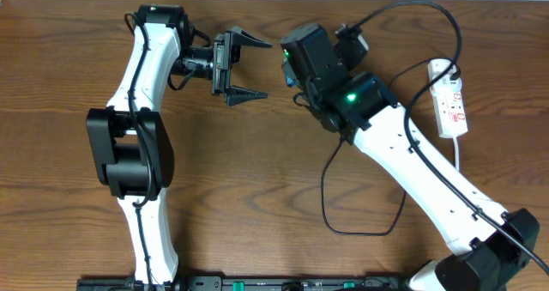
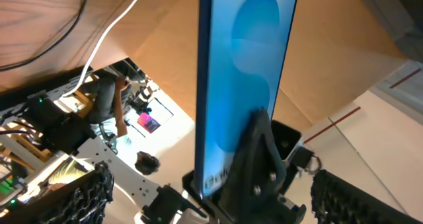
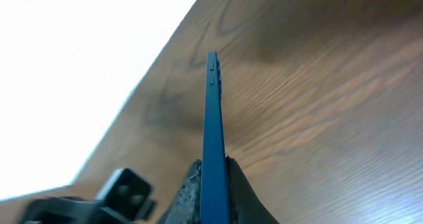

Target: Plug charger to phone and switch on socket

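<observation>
While the right gripper [image 3: 213, 172] pinches the phone [image 3: 211, 128] by its lower end, the handset stands on edge above the table [image 1: 257, 179], off the wood. In the right wrist view only the phone's thin blue side shows, two small side buttons near the far end, dark jaws pressed against both faces. The left wrist view sees the light blue screen face-on, running up out of frame, with one black jaw of the right gripper laid over its lower part. The left gripper [image 1: 266, 69] holds nothing; its jaws are spread wide and aimed at the right gripper, a short gap between the two tools. From overhead the phone itself is almost hidden under the right wrist. The socket [image 1: 450, 98] lies flat by the table's right edge, well apart from both grippers, red marks on its top; switch position cannot be read. The charger [image 1: 429, 4], a thin black cable, arches from the socket's far end toward the right wrist. Its plug end cannot be made out. A white cord [image 1: 459, 154] trails off the socket's near end.
</observation>
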